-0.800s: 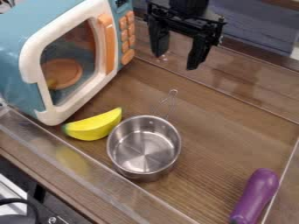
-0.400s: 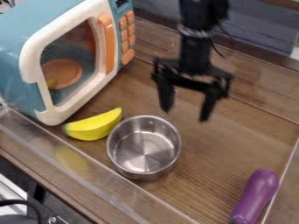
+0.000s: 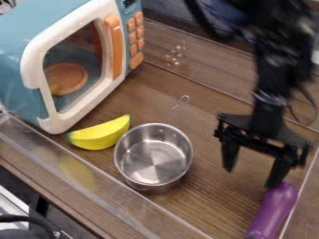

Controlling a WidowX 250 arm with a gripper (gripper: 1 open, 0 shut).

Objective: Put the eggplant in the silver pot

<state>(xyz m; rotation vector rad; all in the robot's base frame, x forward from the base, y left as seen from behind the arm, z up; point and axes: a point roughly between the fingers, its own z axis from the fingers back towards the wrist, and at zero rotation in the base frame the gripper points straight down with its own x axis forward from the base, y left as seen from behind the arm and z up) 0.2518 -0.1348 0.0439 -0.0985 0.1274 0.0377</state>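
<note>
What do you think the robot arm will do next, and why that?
Probably lower its hand a little further and slightly toward the near right corner, to bring the open fingers around the eggplant. The hand points down with its fingers spread, just above the eggplant's upper end, and nothing is held yet. The silver pot sits empty to its left, so grasping seems to come first.
</note>
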